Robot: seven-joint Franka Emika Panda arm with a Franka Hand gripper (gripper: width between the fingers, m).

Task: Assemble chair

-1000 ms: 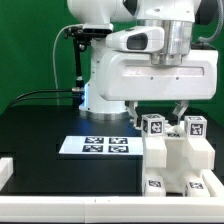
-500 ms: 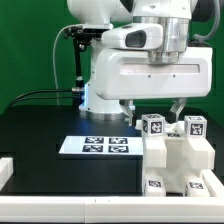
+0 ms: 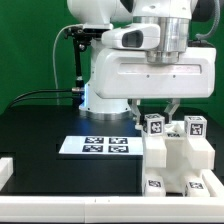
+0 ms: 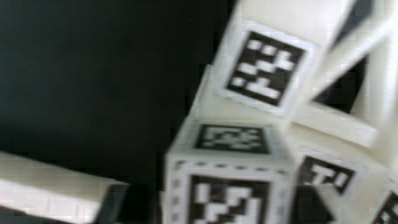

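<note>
Two fingers (image 3: 153,107) of mine hang just above the chair (image 3: 178,155), one on each side of the tagged post (image 3: 154,127) that sticks up from it. They stand fairly narrow around the post's top, but I cannot tell whether they touch it or grip it. The chair is a blocky white stack on the black table (image 3: 40,130), at the exterior view's right, with a second tagged post (image 3: 194,127) beside the first. My wrist camera looks down on tagged white blocks (image 4: 231,150) close up and blurred. The marker board (image 3: 98,146) lies flat on the table just beside the chair, toward the exterior view's left.
</note>
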